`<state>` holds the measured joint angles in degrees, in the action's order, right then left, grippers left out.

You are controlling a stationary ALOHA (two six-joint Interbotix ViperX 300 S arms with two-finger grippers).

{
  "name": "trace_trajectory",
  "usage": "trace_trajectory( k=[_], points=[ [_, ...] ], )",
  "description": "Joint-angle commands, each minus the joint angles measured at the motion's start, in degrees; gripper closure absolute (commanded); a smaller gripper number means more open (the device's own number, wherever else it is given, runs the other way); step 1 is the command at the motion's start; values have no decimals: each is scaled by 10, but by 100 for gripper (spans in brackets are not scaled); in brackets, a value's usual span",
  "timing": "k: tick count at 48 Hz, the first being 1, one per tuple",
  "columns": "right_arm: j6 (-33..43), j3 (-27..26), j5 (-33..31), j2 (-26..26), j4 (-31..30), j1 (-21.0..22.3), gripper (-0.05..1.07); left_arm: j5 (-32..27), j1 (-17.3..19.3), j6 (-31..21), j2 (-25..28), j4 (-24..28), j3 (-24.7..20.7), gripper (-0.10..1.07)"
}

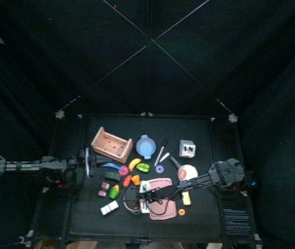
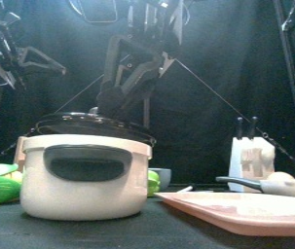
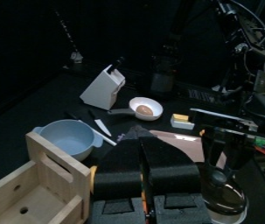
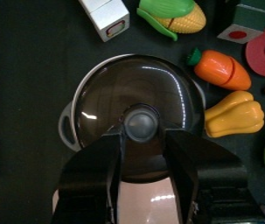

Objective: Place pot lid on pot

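The pot lid, a round, glossy dark-glass dome with a metal rim, is sitting squarely on the cream pot. The right gripper is hovering right over it, its black jaws open on either side of the lid's smooth round knob. Just beside the pot, a plastic carrot and a lumpy yellow pepper are lying. Well away from the pot, the left gripper is resting with jaws pressed together, gripping nothing.

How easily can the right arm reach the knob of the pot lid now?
Probably easily: the right gripper hangs directly over the knob of the lid, which sits on the pot, with nothing between them.
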<state>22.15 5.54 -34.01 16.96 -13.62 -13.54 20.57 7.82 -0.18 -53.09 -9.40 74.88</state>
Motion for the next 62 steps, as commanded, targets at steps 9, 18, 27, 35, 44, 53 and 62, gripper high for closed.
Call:
trace_trajectory(
  k=[9, 18, 27, 35, 44, 53, 62],
  points=[
    [-2, -24, 2, -11, 4, 0, 45, 6, 1, 1, 1, -1, -9, 100],
    [-2, -25, 1, -6, 5, 0, 45, 6, 1, 1, 1, -1, -9, 100],
    [-2, -27, -4, -1, 10, -1, 45, 6, 1, 1, 1, -1, -9, 100],
    [-2, -29, -10, 1, 10, -1, 45, 6, 1, 1, 1, 0, -8, 100],
    [-3, -32, -12, 4, 10, -1, 45, 6, 1, 1, 1, -1, -9, 100],
    [-4, -42, -25, 4, 10, -2, 45, 6, 1, 1, 1, -1, -7, 100],
    [-3, -45, -40, 9, 10, -3, 45, 6, 1, 1, 1, 0, -7, 100]
  ],
)
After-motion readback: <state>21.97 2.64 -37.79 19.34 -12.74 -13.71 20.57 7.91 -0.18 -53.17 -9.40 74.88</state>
